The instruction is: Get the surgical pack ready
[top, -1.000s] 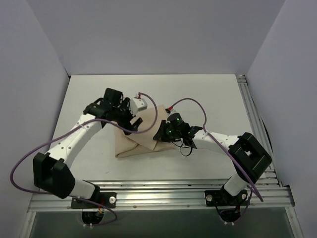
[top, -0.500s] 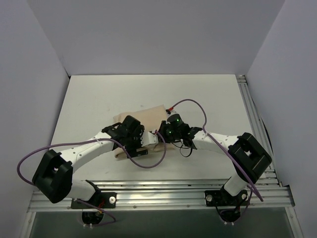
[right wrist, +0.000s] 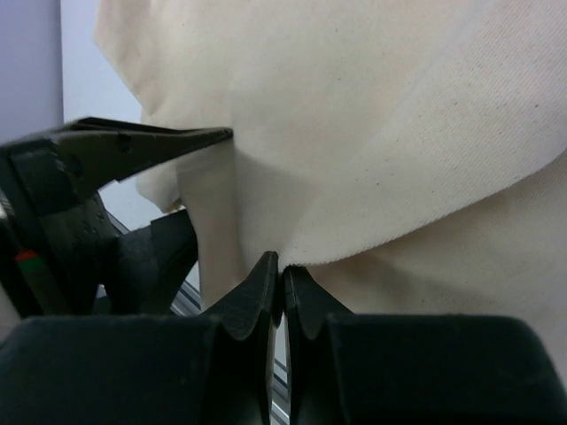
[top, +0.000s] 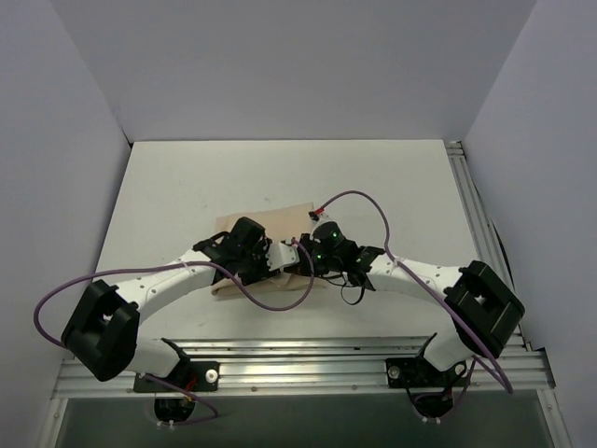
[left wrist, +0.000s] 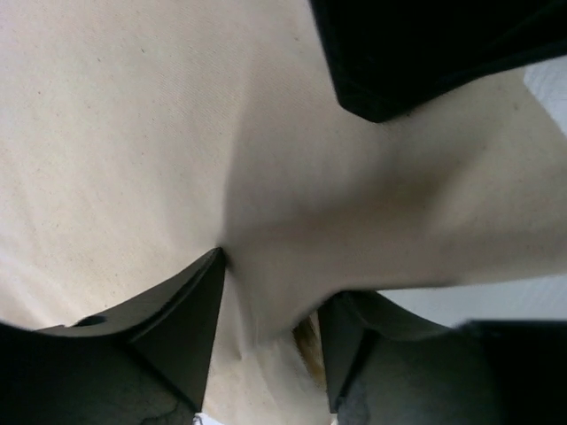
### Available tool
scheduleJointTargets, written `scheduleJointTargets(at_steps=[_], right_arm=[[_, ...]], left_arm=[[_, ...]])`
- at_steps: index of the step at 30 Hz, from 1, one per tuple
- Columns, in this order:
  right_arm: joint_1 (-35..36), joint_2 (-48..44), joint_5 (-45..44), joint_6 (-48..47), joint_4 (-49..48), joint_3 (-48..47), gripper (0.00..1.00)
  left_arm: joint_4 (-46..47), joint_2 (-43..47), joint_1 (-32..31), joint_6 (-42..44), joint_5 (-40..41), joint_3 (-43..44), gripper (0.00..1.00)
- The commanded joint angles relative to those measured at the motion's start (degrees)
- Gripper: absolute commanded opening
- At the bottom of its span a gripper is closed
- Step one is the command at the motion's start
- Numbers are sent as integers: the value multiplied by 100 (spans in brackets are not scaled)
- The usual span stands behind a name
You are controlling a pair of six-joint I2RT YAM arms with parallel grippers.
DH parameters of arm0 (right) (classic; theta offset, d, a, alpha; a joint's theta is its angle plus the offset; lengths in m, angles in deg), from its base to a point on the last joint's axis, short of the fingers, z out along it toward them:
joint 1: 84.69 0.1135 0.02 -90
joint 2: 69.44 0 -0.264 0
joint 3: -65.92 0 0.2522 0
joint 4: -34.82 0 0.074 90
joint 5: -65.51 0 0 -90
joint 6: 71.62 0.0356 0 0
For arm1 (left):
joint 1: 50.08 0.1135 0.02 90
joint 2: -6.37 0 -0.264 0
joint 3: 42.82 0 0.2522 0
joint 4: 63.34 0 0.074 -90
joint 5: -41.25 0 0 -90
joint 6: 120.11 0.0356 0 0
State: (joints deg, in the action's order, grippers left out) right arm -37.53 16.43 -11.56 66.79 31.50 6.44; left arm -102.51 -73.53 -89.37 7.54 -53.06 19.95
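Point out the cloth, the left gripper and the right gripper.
cloth (top: 266, 222): top view, its bare far part.
left gripper (left wrist: 270, 288): left wrist view, midway between its fingertips.
right gripper (right wrist: 279, 266): right wrist view, midway between its fingertips.

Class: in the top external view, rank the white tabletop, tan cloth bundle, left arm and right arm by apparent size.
Largest is the white tabletop.
Next come the left arm and right arm, too alike to separate.
Smallest is the tan cloth bundle, partly covered.
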Motion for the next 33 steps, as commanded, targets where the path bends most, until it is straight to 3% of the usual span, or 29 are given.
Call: scheduleJointTargets(at_steps=[1, 5, 7, 13, 21, 25, 26, 28, 29, 30, 33], right_arm=[[154, 254, 298, -58, 144, 247, 0], [145, 861, 649, -16, -295, 317, 0], [136, 888, 650, 90, -568, 370, 0], [-48, 695, 377, 169, -462, 484, 0], [-233, 721, 623, 547, -1174, 748, 0], [-268, 818, 720, 670, -1377, 810, 0], [-277, 835, 729, 671, -1394, 818, 0], [-277, 879, 772, 697, -1465, 836, 0], [-277, 879, 773, 714, -1473, 836, 0], [-277, 879, 773, 714, -1474, 836, 0], [-268, 844, 685, 636, -1333, 784, 0]], left_arm=[[-75, -9, -18, -39, -507, 222, 56], [-1131, 237, 0, 137, -1316, 635, 85], [-1361, 264, -26, 6, -1728, 776, 90], [-834, 159, -281, -135, -1476, 548, 92], [70, 229, -896, -372, -641, 74, 90], [597, 220, -905, -363, -228, -190, 67], [659, 185, -896, -355, -175, -190, 51], [669, 159, -905, -425, -201, -121, 32], [634, 185, -905, -512, -253, -85, 11], [494, 211, -905, -539, -332, -33, 5], [3, 317, -896, -557, -780, 196, 2]])
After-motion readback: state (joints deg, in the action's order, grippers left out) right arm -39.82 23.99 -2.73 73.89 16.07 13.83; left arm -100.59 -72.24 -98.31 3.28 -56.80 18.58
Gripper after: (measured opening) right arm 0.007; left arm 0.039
